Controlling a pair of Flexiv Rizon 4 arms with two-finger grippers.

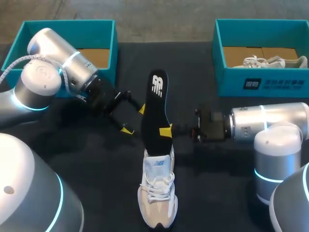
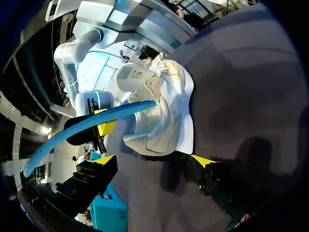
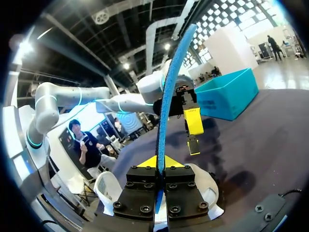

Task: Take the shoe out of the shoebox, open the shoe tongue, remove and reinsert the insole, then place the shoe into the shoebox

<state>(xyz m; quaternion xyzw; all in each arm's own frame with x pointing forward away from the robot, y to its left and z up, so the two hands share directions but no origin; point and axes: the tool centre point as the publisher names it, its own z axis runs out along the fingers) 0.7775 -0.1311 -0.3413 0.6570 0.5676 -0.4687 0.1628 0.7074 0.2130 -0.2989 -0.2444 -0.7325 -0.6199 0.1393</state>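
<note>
Teal shoebox sits at the upper left. Left tool is spread wide, just beside the black insole mid-frame. White shoe lies below it on the dark bench. Right tool pinches the insole's lower end.

From the shoe, the insole lies at twelve o'clock. The left shoebox is at ten and the right shoebox, with another shoe in it, at two. The left gripper sits at the insole's eight o'clock, the right gripper on its five o'clock edge.
</note>
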